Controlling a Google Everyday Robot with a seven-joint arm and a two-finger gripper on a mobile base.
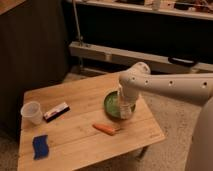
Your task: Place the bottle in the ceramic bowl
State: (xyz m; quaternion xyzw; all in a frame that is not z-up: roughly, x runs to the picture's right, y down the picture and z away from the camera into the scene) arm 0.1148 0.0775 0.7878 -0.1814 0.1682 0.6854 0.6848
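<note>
The green ceramic bowl sits on the right half of the wooden table. My arm reaches in from the right and bends down over it. My gripper points straight down toward the right part of the bowl. No bottle can be seen at the gripper's tip, inside the bowl's rim. The arm hides the bowl's right side.
An orange carrot lies just in front of the bowl. A translucent plastic cup and a flat white-and-dark box are at the left. A blue sponge lies at the front left. A dark cabinet stands behind.
</note>
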